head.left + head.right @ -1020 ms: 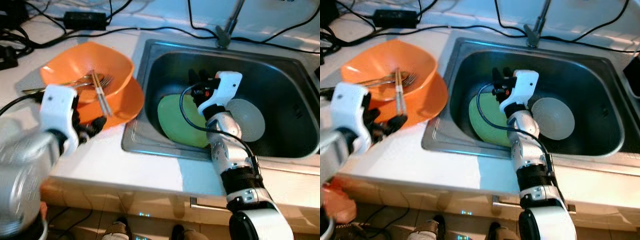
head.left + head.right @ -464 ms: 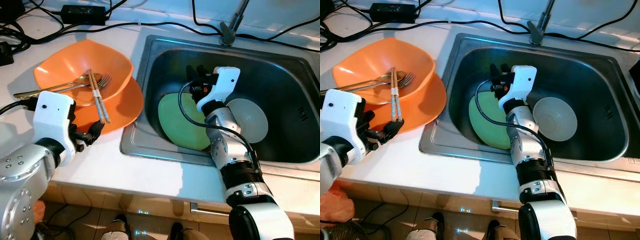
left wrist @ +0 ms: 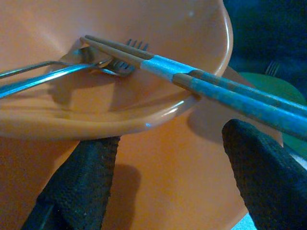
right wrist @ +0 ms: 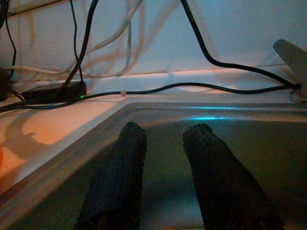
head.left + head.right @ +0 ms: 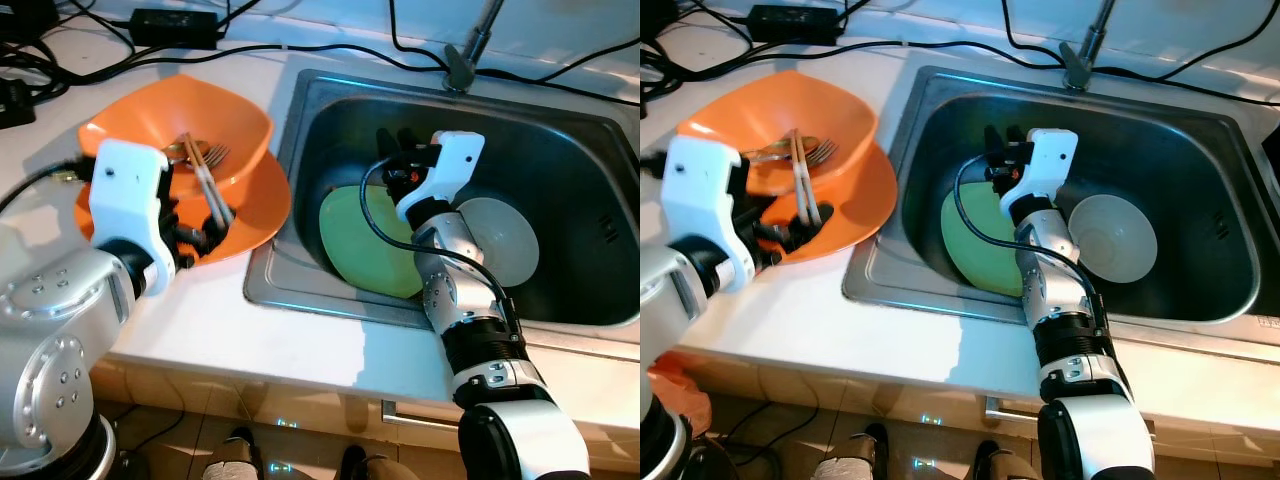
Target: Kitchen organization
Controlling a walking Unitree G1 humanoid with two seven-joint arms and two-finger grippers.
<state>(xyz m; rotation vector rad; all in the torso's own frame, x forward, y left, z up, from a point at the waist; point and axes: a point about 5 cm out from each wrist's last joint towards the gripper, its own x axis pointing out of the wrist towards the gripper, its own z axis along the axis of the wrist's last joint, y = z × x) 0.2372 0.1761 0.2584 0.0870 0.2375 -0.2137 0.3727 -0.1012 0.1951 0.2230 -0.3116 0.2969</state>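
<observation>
An orange bowl [image 5: 150, 135] sits on an orange plate [image 5: 255, 205] on the white counter, left of the sink. Chopsticks [image 5: 211, 188] with blue bands lean across the bowl's rim beside a fork [image 3: 129, 48] and a spoon [image 5: 180, 152]. My left gripper [image 5: 193, 240] is open low over the plate's near side, its fingers [image 3: 81, 187] just below the chopsticks [image 3: 216, 86], not touching them. My right gripper [image 5: 395, 150] hangs open inside the sink above a green plate [image 5: 365, 245], holding nothing. A pale round dish [image 5: 500, 240] lies beside the green plate.
The steel sink [image 5: 300, 120] has a faucet [image 5: 468, 55] at its back rim. Black cables and a power brick [image 5: 175, 28] run along the back of the counter. White counter [image 5: 230, 320] lies in front of the plate and the sink.
My left gripper has risen a little over the orange plate, close under the chopsticks. The right arm has stayed in the sink.
</observation>
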